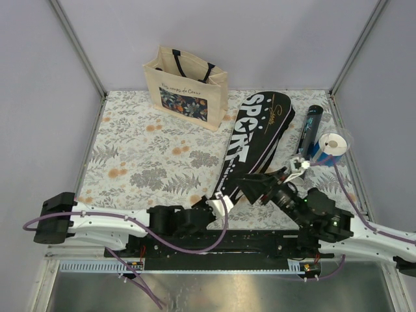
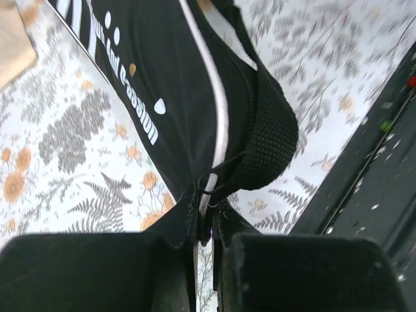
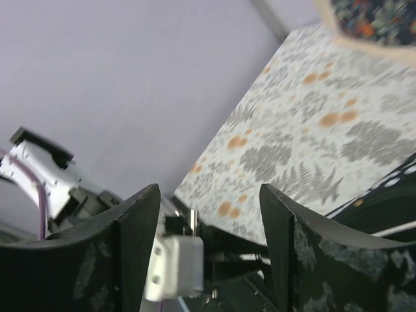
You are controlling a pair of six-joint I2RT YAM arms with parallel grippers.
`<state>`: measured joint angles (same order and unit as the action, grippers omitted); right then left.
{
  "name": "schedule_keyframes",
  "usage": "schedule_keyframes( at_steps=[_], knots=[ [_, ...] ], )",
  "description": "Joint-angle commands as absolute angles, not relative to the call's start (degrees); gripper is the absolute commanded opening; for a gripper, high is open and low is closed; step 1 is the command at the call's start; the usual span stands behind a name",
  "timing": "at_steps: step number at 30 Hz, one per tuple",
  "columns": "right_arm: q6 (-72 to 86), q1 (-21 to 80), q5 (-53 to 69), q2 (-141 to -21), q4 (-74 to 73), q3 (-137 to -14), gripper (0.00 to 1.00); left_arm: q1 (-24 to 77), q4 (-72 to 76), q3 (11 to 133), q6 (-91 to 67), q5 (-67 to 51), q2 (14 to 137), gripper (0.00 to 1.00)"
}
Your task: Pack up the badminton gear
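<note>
The black racket cover (image 1: 257,133) lettered "SPORT" lies slanted on the floral table, wide end far, narrow end near. My left gripper (image 1: 220,197) is shut on the fabric of that narrow end, beside the webbing strap (image 2: 268,140); in the left wrist view the fingers (image 2: 207,239) pinch the cover (image 2: 169,84) where its white piping ends. My right gripper (image 1: 252,185) is open and empty, just right of the left one, over the cover's near part (image 3: 383,208). The long black tube (image 1: 310,125) lies right of the cover. No rackets or shuttlecocks show.
The beige floral tote bag (image 1: 188,88) stands at the back, left of the cover. The blue-and-white roll (image 1: 330,148) sits at the right edge beside the tube. The black base rail (image 1: 221,244) runs along the near edge. The right wrist view shows the left wrist's white mount (image 3: 175,266).
</note>
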<state>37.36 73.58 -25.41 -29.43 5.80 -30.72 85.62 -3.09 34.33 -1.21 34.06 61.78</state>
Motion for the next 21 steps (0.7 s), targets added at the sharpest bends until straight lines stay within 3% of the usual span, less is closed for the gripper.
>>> schedule_keyframes(
  at_steps=[1,5,7,10,11,15,21],
  knots=[
    [32.0,73.9,-40.2,-23.8,-3.0,-33.5,0.76,84.4,-9.7,37.6,-9.2,36.9,67.6,0.05],
    [31.0,74.0,-43.8,-22.6,-7.0,-33.8,0.96,84.3,-15.4,40.4,-13.2,38.5,71.3,0.28],
    [30.2,74.0,-45.5,-23.1,-10.0,-34.8,1.0,84.3,-16.3,40.7,-14.7,38.8,70.8,0.46],
    [30.2,74.0,-49.8,-23.9,-15.2,-36.5,1.0,84.4,-17.3,40.8,-16.8,38.7,68.4,0.92],
    [30.6,73.9,-52.2,-24.0,-16.8,-37.1,1.0,84.3,-17.6,40.9,-17.6,38.6,67.2,0.99],
    [30.2,74.0,-56.1,-23.1,-22.7,-39.5,0.99,84.3,-17.3,41.5,-18.7,36.7,59.3,0.99],
    [22.8,74.0,-52.0,-21.8,-26.9,-41.9,1.0,81.7,-15.7,44.3,-19.3,39.8,47.6,0.99]
  ],
)
